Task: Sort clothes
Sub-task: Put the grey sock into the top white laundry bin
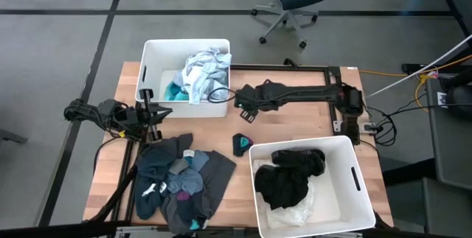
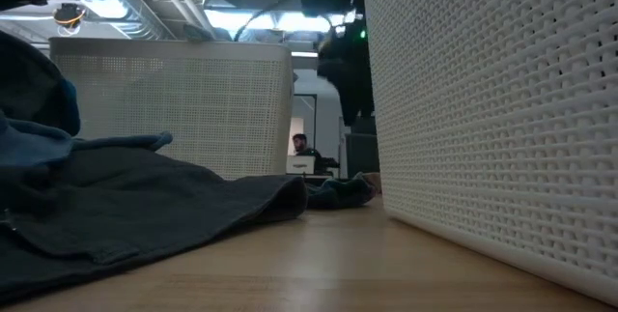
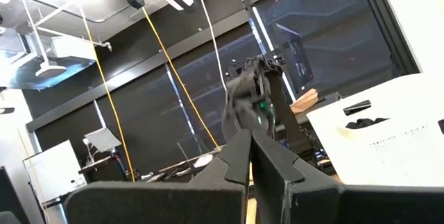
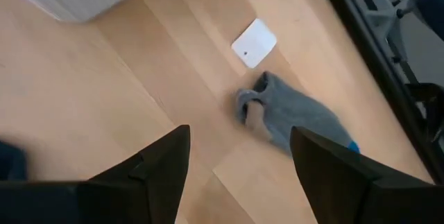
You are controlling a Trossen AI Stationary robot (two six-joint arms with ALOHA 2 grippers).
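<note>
High view, sock (image 1: 242,144) between bins, clear of edges

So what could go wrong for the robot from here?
The open right end effector hangs above a small grey sock lying by the table edge; a clumsy grab might nudge it off. The sock is crumpled and flat, so the fingers may close on wood. The unsorted clothes pile overlaps heavily, so one pick could drag several garments.

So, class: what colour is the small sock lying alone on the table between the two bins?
Dark grey sock with a teal toe, clearest in the high view.
</note>
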